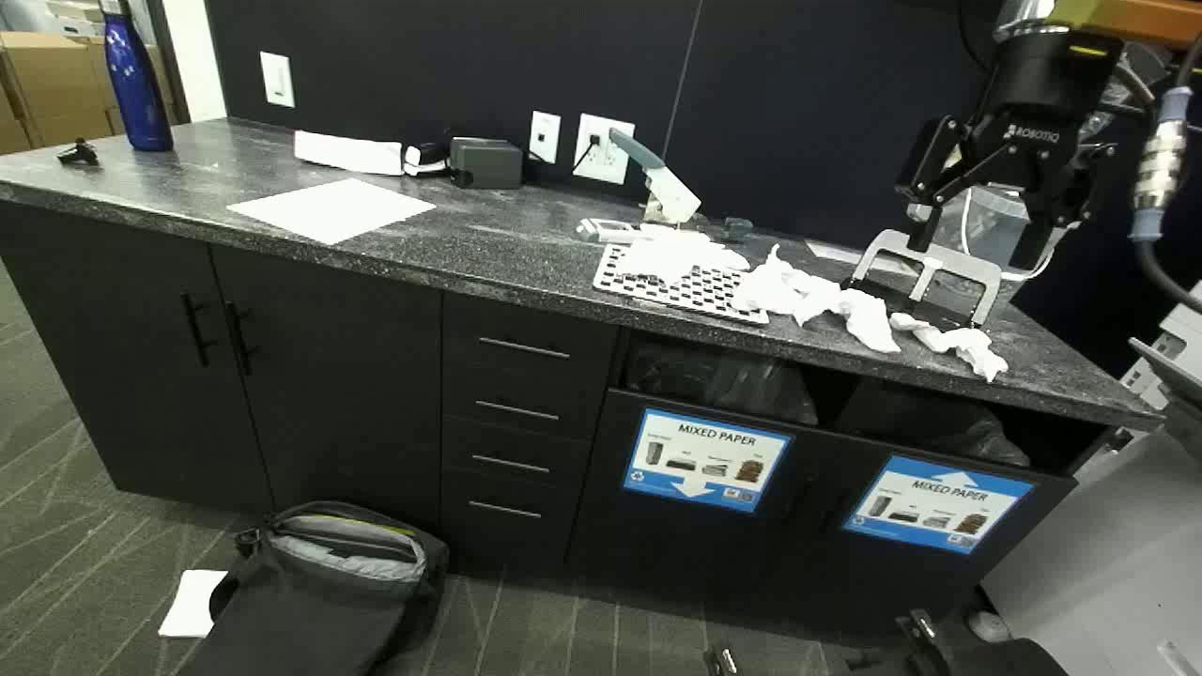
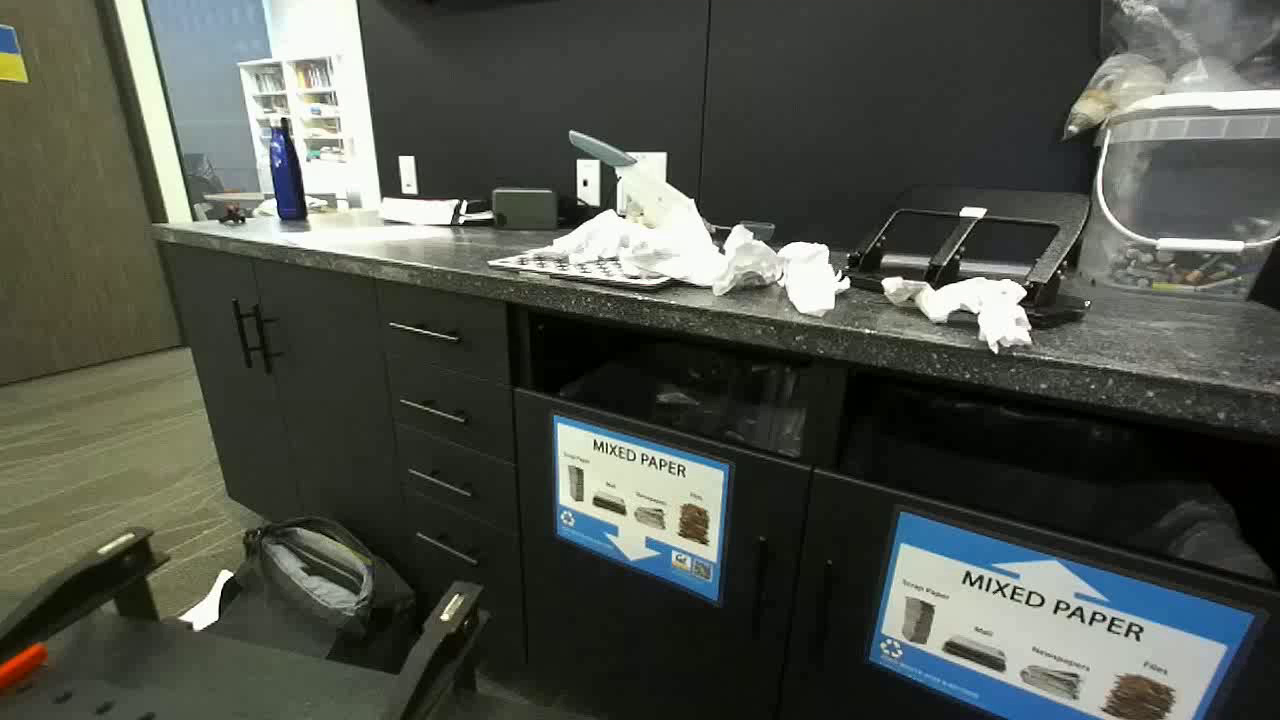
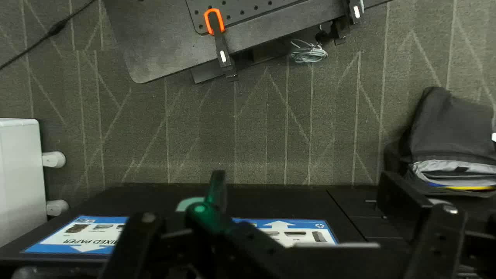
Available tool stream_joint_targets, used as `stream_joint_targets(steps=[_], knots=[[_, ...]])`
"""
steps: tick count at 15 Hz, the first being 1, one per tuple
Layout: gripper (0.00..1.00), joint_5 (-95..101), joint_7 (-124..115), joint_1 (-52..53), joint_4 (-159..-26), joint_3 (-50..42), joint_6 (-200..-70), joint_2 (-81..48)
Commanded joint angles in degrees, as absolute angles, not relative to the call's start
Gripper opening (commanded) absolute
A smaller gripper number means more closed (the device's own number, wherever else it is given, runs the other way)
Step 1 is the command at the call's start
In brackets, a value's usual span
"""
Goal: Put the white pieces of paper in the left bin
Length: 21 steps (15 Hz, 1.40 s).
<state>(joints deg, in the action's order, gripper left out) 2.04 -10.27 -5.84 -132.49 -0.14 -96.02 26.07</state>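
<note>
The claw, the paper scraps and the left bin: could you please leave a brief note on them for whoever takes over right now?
Claw: open, with nothing seen in its grip.
White scraps: crumpled, on the counter; some lie on the dotted sheet, others to its right in both exterior views.
Left bin: below the counter, the one with the down-arrow label.
Done: no scrap shows in that bin; its inside is partly hidden.
Remaining: put the scraps from the counter into it.
</note>
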Motion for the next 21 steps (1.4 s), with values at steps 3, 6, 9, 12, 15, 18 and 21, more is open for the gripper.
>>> stream_joint_targets(steps=[3, 6, 9, 12, 15, 18, 21], knots=[[1.00, 2.2, -10.4, -5.4, -132.0, -0.5, -95.9, 26.3], [1.00, 3.1, -10.2, -5.7, -132.1, -0.5, -96.9, 26.2], [1.00, 9.6, -5.0, -6.4, -130.6, -1.9, -96.4, 23.5], [1.00, 18.1, 6.0, -7.0, -127.7, -5.8, -99.7, 18.5], [1.00, 23.0, 18.4, -7.8, -123.9, -11.0, -108.1, 11.7], [1.00, 18.5, 31.9, -5.6, -119.7, -19.0, -118.4, 3.6], [1.00, 6.7, 44.8, -10.9, -113.6, -20.5, -124.4, -5.6]])
